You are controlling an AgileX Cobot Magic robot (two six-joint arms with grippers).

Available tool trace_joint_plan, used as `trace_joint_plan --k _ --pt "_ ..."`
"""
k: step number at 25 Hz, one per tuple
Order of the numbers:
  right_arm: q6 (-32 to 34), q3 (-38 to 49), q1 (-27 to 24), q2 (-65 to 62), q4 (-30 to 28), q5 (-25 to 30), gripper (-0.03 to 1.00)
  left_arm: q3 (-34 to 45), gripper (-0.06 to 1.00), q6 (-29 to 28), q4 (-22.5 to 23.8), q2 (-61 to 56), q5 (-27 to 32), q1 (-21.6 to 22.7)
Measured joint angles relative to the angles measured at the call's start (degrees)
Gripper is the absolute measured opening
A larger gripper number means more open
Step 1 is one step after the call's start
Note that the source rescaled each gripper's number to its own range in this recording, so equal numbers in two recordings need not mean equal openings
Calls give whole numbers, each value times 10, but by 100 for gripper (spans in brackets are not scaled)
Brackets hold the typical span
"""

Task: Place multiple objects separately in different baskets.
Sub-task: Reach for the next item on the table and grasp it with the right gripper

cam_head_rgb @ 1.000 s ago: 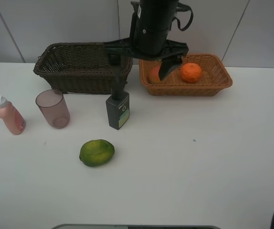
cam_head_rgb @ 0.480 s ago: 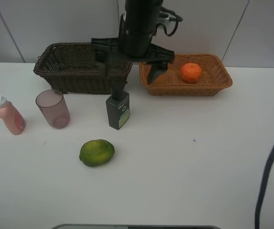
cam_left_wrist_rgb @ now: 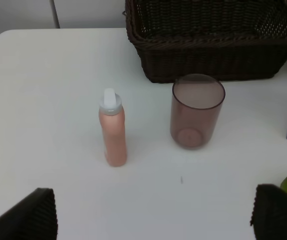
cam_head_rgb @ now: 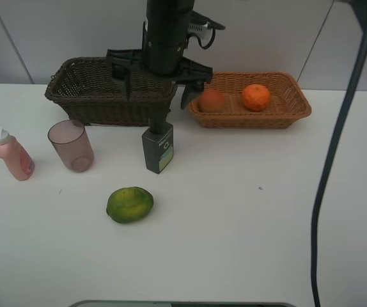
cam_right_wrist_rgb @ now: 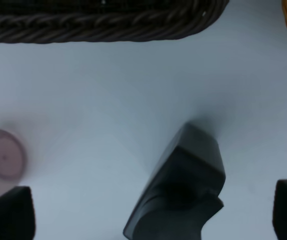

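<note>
step in hand, by judgement: pickup of the dark bottle (cam_head_rgb: 158, 148). the right arm (cam_head_rgb: 165, 38) reaches across the middle and hangs over the near right corner of the dark basket (cam_head_rgb: 100, 105), directly above that bottle. right jaws: wide apart, holding nothing. the right wrist view shows one tip to each side of the bottle, neither touching it.

left jaws: apart and unloaded, over bare counter (cam_left_wrist_rgb: 43, 100) well forward of the dark basket's left end.

locations, all taken from the dark basket:
- tan basket (cam_head_rgb: 254, 121): just beside its right end, holding the orange (cam_head_rgb: 256, 97) and the red fruit (cam_head_rgb: 211, 100), near each other.
- dark bottle: upright on the counter, just in front of its right end.
- cup (cam_head_rgb: 71, 146): upright, near, in front of its left half.
- pink bottle (cam_head_rgb: 14, 157): upright, forward of it and out past its left end.
- green fruit (cam_head_rgb: 130, 204): well forward of it, on open counter.
- no item shows inside the dark basket.

next move, by judgement: a straight descent centred on the bottle, with the jaws closing across its body below the cap. the lift must then be high enough to clear the wicker rim beside it. the bottle is tall and narrow, so an off-centre touch could tip it.

markings: the dark bottle carries a pale green label with a small round mark, its lettering too small to read. the pink bottle has a white cap and no legible writing. no brand is readable anywhere.
</note>
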Motion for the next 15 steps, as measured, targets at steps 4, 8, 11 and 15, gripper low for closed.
trace_joint_plan --k 4,8,11,15 --pt "9 4 0 7 -1 0 100 0 99 0 0 0 0 0" --pt "19 19 -1 8 -12 0 100 0 99 0 0 0 0 0" --pt "21 34 -1 8 -16 1 100 0 99 0 0 0 0 0" --pt "26 58 -1 9 -14 -5 100 0 99 0 0 0 0 0"
